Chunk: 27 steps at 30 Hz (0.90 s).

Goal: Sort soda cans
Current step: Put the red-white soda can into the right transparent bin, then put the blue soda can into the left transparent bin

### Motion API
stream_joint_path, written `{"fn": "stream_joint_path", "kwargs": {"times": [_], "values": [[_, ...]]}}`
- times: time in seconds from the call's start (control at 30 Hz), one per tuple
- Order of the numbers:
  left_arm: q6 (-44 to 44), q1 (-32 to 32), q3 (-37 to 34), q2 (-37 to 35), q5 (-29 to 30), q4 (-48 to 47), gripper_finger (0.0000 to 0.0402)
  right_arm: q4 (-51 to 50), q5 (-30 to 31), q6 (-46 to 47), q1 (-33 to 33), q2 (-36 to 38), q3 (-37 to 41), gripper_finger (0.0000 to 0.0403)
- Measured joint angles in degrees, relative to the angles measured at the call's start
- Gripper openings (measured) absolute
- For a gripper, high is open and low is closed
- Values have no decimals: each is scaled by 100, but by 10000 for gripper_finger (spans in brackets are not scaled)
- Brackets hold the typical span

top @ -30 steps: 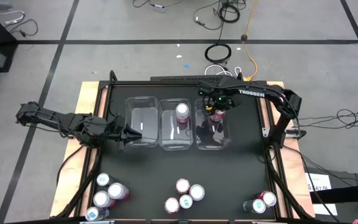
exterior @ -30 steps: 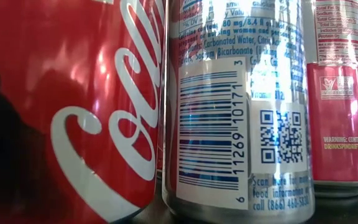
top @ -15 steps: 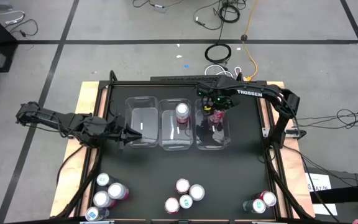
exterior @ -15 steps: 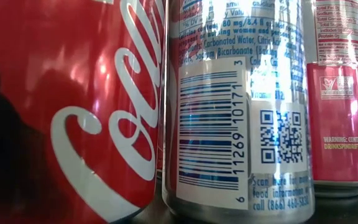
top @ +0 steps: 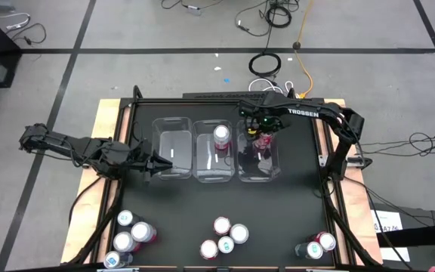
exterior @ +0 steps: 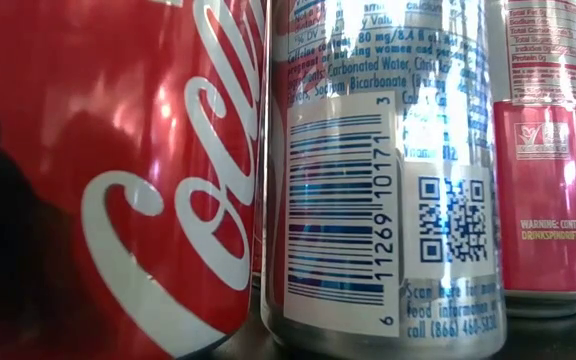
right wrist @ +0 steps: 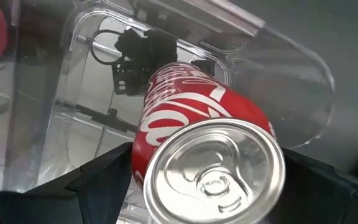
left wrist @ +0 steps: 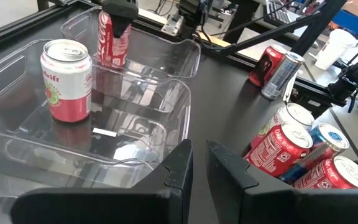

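High view: three clear plastic bins in a row mid-table. Left bin (top: 171,155): nothing visible inside. Middle bin (top: 214,168): one pink-and-white can (top: 221,136), upright. Right bin (top: 261,168): red Coca-Cola can (top: 262,139) at its far end, under the right gripper (top: 263,128). Left gripper (top: 157,163): closed, holding nothing, at the near left edge of the left bin. Loose cans along the near table edge: a cluster at left (top: 131,230), four at centre (top: 224,236), two at right (top: 316,245).

Low view: three cans fill the picture, a red Coca-Cola can (exterior: 108,180), a silver can with barcode (exterior: 378,180), and a pink can (exterior: 548,160).

Left wrist view: left gripper fingers (left wrist: 179,171) together; pink-and-white can (left wrist: 66,79) in the middle bin; red can (left wrist: 114,37) in the bin beyond, with the right gripper at it.

Right wrist view: red can (right wrist: 197,124) upright between the right gripper's wide-spread fingers (right wrist: 104,180); whether they grip it cannot be told.
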State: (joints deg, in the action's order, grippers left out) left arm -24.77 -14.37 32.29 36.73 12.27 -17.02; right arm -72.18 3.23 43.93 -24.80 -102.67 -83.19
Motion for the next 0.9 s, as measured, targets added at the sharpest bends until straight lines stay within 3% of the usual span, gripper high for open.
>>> {"fn": "stream_joint_path", "kwargs": {"times": [0.33, 0.5, 0.63, 0.9], "values": [[-4, -2, 0, -2, 0, 0, 54, -554, 19, -221, 4, 0, -1081, 345], [-4, -1, 0, -1, 0, 0, 54, -1465, 507, -215, 113, 1, -1724, 345], [-4, -1, 0, 0, 0, 0, 54, -1758, 879, -154, 416, 84, -1949, 345], [-4, 0, 0, 0, 0, 0, 54, -1768, 914, 52, 1399, 543, -1946, 345]]}}
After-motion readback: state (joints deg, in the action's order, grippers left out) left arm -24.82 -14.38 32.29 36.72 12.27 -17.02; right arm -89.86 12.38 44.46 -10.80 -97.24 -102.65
